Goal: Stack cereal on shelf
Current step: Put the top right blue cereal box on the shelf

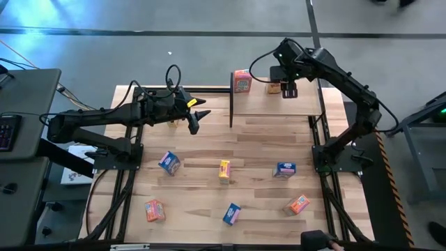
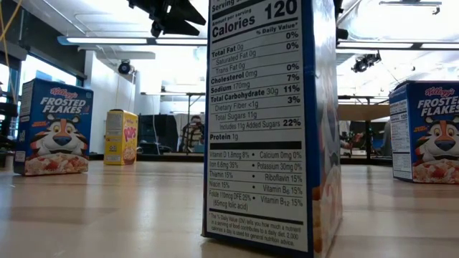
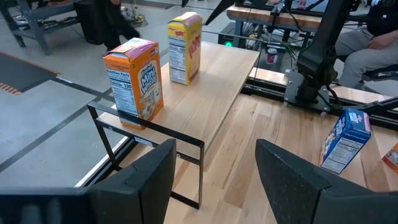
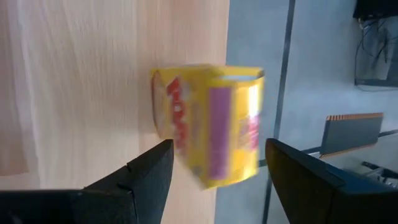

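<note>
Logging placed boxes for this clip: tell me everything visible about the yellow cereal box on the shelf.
The yellow cereal box is small printed cardboard with red lettering on its front and a white nutrition panel on one side. It stands upright on the light-wood shelf, near the far edge, apart from the orange box beside it. The right claw hangs open just above it; in the right wrist view the box sits between the fingers, none visibly touching it.
</note>
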Tool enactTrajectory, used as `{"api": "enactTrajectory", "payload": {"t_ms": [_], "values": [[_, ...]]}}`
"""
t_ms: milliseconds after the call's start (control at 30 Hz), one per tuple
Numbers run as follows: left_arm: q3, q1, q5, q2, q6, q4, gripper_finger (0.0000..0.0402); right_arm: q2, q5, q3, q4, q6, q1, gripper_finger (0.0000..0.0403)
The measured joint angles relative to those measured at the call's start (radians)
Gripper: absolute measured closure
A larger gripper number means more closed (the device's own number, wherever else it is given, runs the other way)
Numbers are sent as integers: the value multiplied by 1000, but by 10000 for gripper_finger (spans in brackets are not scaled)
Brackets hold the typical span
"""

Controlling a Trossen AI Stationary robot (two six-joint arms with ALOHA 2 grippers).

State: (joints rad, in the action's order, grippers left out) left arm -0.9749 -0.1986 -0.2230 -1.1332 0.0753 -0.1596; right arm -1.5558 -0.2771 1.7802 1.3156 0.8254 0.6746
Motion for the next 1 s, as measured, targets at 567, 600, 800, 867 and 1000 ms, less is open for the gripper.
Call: {"api": "enactTrajectory", "payload": {"t_ms": [567, 600, 800, 867, 1000], "values": [[0, 0, 0, 0, 0, 0, 190, 147, 114, 1, 151, -294, -134, 156], [0, 0, 0, 0, 0, 0, 190, 154, 130, 1, 166, -323, -149, 156], [0, 0, 0, 0, 0, 0, 190, 202, 173, -72, 239, -540, -261, 156], [0, 0, 0, 0, 0, 0, 190, 221, 175, -120, 255, -619, -314, 156], [0, 0, 0, 0, 0, 0, 190, 266, 185, -233, 248, -755, -433, 156]]}}
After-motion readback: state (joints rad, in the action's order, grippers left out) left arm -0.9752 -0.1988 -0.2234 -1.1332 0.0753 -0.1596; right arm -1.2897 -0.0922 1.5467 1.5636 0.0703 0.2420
